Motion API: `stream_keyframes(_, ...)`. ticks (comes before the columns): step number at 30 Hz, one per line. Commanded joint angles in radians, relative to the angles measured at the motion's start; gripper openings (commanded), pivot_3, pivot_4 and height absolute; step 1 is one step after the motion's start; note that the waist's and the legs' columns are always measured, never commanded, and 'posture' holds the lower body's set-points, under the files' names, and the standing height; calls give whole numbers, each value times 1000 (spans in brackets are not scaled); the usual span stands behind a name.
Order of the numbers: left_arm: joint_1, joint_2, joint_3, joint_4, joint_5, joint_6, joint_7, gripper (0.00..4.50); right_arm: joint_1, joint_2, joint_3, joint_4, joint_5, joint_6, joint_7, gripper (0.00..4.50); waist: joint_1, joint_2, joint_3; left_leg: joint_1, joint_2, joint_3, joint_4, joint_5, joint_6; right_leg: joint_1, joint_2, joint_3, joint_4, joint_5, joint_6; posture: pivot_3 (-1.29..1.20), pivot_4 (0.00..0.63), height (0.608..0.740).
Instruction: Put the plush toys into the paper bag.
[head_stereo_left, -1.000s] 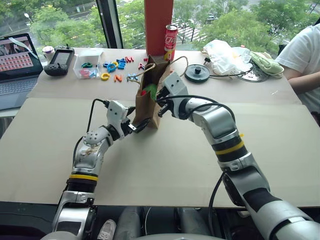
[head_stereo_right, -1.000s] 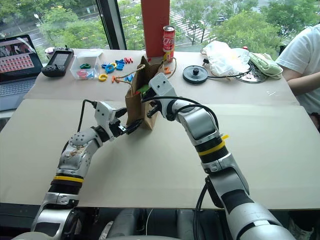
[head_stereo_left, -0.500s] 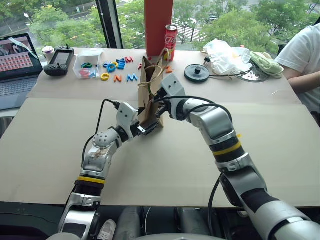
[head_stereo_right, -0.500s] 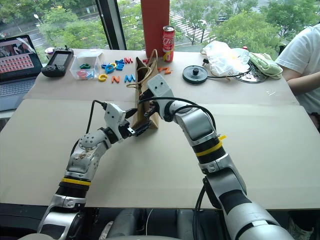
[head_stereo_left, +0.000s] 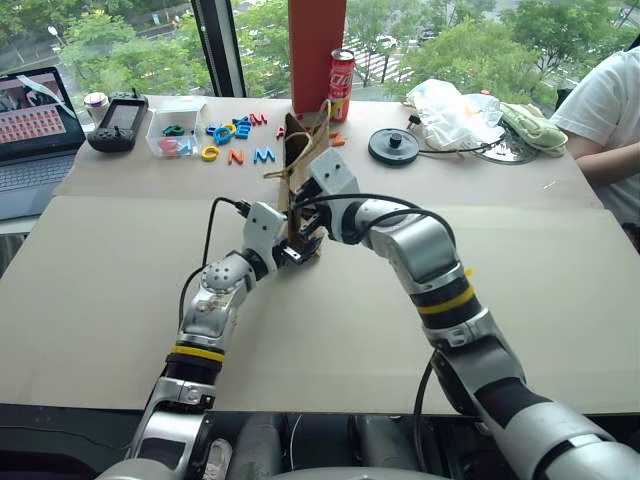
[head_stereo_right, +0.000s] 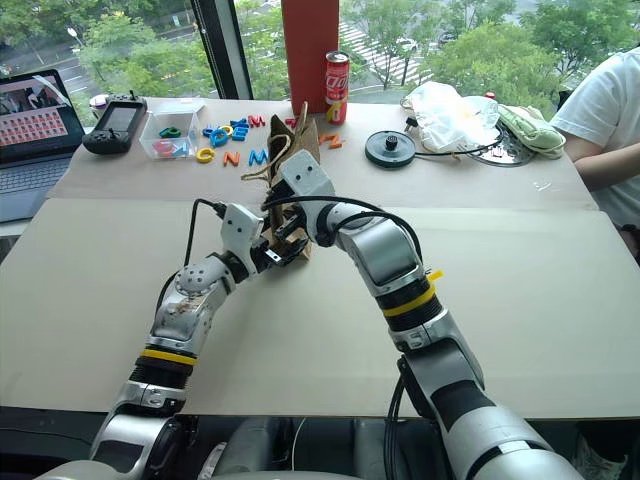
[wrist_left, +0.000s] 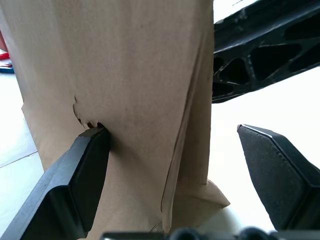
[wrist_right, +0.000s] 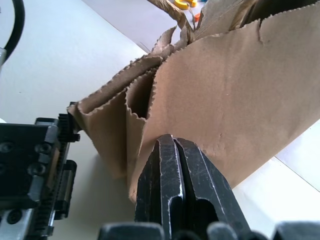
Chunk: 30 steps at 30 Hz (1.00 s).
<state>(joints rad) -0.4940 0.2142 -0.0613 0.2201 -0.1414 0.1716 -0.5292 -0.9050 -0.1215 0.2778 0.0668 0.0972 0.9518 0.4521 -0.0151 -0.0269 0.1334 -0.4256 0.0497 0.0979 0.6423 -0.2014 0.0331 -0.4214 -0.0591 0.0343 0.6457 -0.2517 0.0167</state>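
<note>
Paper bag (head_stereo_left: 300, 180) stands mid-table — plastic letters (head_stereo_left: 235, 140) behind-left, can (head_stereo_left: 341, 72) behind.

Paper bag (head_stereo_left: 300, 175) interior hidden by folded walls; plush toys inside unseen; person (head_stereo_left: 610, 110) cut by frame edge.

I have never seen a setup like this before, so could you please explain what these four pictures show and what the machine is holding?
This is a humanoid robot with two arms. The two wide pictures come from a stereo camera on its head, looking down over a table; the two close ones come from cameras on its wrists. The left gripper is open, one finger touching the side of the brown paper bag, the other out past its edge. The right gripper is shut, its fingertips against the bag; whether it pinches paper is unclear. Farther back lie colourful plastic letters, a red can, a laptop and a white plastic bag. A person sits at the right.
</note>
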Motion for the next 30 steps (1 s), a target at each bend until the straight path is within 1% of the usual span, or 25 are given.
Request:
stream_keyframes(1, -34, -2, 9, 28, 16, -45, 21, 4280, -26, 14, 2, -50, 5, 9, -4, 35, 0, 0, 0, 0, 0, 0, 0, 0, 0, 0, 0, 0, 0, 0, 0, 0, 150, 739)
stream_keyframes(7, -58, 6, 23, 91, 28, -98, 35, 4280, -21, 17, 2, -54, 0, 14, -8, 35, 0, 0, 0, 0, 0, 0, 0, 0, 0, 0, 0, 0, 0, 0, 0, 0, 150, 739)
stream_keyframes(9, -60, 7, 25, 100, 32, -111, 39, 3746, -20, 15, 1, -54, 0, 14, -8, 0, 0, 0, 0, 0, 0, 0, 0, 0, 0, 0, 0, 0, 0, 0, 0, 0, 150, 739)
stream_keyframes(10, -61, 6, 27, 104, 30, -116, 38, 3640, -19, 14, 0, -54, 0, 14, -9, 0, 0, 0, 0, 0, 0, 0, 0, 0, 0, 0, 0, 0, 0, 0, 0, 0, 150, 739)
stream_keyframes(11, -61, 8, 28, 108, 31, -119, 38, 3312, -19, 13, -1, -53, -1, 14, -10, 0, 0, 0, 0, 0, 0, 0, 0, 0, 0, 0, 0, 0, 0, 0, 0, 0, 150, 739)
stream_keyframes(12, -61, 9, 29, 111, 30, -122, 37, 2778, -20, 13, -2, -52, -1, 14, -10, 0, 0, 0, 0, 0, 0, 0, 0, 0, 0, 0, 0, 0, 0, 0, 0, 0, 150, 739)
stream_keyframes(13, -62, 9, 31, 114, 28, -124, 37, 2558, -19, 12, -3, -51, -1, 14, -11, 0, 0, 0, 0, 0, 0, 0, 0, 0, 0, 0, 0, 0, 0, 0, 0, 0, 150, 739)
stream_keyframes(20, -77, 13, 48, 142, 27, -131, 51, 92, -17, 0, -8, -52, -4, 14, -10, 0, 0, 0, 0, 0, 0, 0, 0, 0, 0, 0, 0, 0, 0, 0, 0, 0, 150, 739)
stream_keyframes(22, -83, 14, 53, 153, 29, -136, 59, 38, -11, -16, -9, -62, -3, 16, -2, 0, 0, 0, 0, 0, 0, 0, 0, 0, 0, 0, 0, 0, 0, 0, 0, 0, 150, 739)
stream_keyframes(24, -89, 17, 61, 163, 29, -139, 66, 38, 9, -56, -10, -98, 6, 14, 26, 0, 0, 0, 0, 0, 0, 0, 0, 0, 0, 0, 0, 0, 0, 0, 0, 0, 150, 739)
stream_keyframes(28, -95, 28, 83, 170, 11, -143, 62, 38, 74, -174, -41, -199, 41, 1, 107, 0, 4, 0, 0, -1, 0, 0, 0, 0, 0, 0, 0, -1, -1, 0, 0, 0, 150, 739)
stream_keyframes(30, -96, 34, 97, 168, 0, -141, 57, 38, 103, -224, -76, -234, 66, 4, 135, 0, 3, 0, 0, -1, 0, -1, 0, 0, 0, 0, 0, -1, -2, 0, 0, 0, 150, 739)
